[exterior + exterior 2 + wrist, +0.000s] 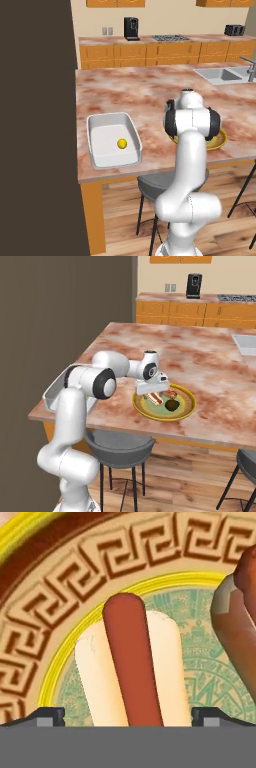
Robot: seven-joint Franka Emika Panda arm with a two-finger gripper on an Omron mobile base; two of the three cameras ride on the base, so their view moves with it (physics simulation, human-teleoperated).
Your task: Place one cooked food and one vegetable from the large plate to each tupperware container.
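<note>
The large plate (190, 407) lies near the counter's front edge, mostly hidden behind my arm in the left base view (220, 140). On it are a hot dog in a bun (154, 399), a dark round item (173, 405) and a reddish piece (172, 392). My gripper (153, 392) hangs just above the hot dog. In the hand view the gripper (128, 716) is open, with its tips on either side of the hot dog (131, 662) on the plate's patterned centre. A brown food item (237, 627) lies to the right. The white tupperware container (114, 140) stands to the left and holds a small yellow round item (122, 144).
A dark wall panel (35, 125) rises close on the left. A grey stool (156, 183) stands under the counter's front edge, and another (246, 460) stands at the right. A sink (225, 75) is set in the counter's far right. A coffee machine (131, 28) sits on the back counter.
</note>
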